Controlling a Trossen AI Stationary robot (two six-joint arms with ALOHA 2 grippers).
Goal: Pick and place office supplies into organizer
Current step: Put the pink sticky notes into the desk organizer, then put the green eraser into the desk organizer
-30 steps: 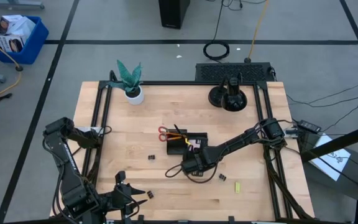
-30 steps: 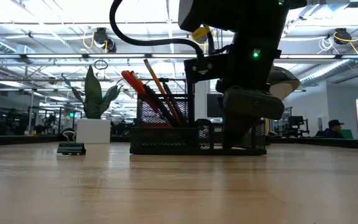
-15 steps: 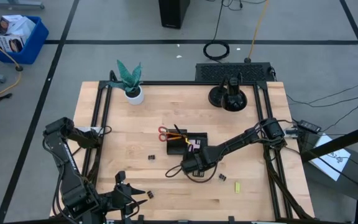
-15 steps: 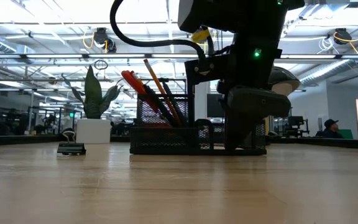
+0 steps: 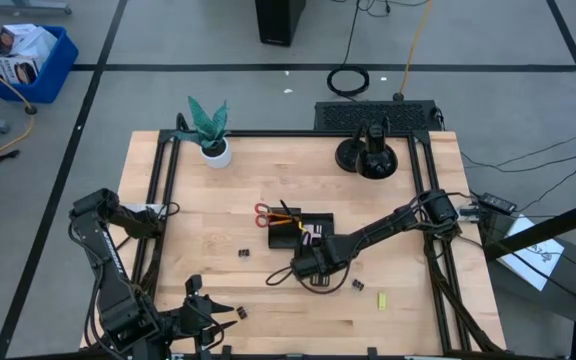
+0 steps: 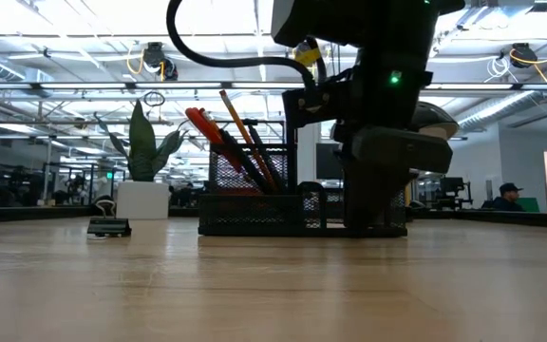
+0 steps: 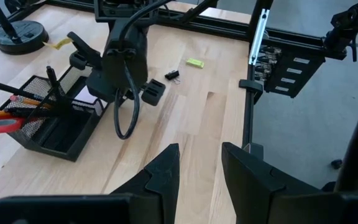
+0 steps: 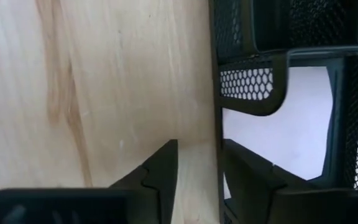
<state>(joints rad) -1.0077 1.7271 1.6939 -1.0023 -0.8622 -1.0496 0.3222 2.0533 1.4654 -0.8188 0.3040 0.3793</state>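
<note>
The right arm reaches from the right side across the bench toward its middle, wrist bent down, and the right gripper (image 5: 309, 268) points at the surface with its two fingers (image 8: 160, 171) parted by a narrow gap. The left arm stays folded at the near left corner, left gripper (image 7: 199, 163) hovering with fingers apart, empty

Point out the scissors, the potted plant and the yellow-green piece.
scissors (image 5: 262, 212): high view, on the red handles.
potted plant (image 5: 208, 125): high view, on the leaves.
yellow-green piece (image 5: 381, 300): high view, on its middle.
</note>
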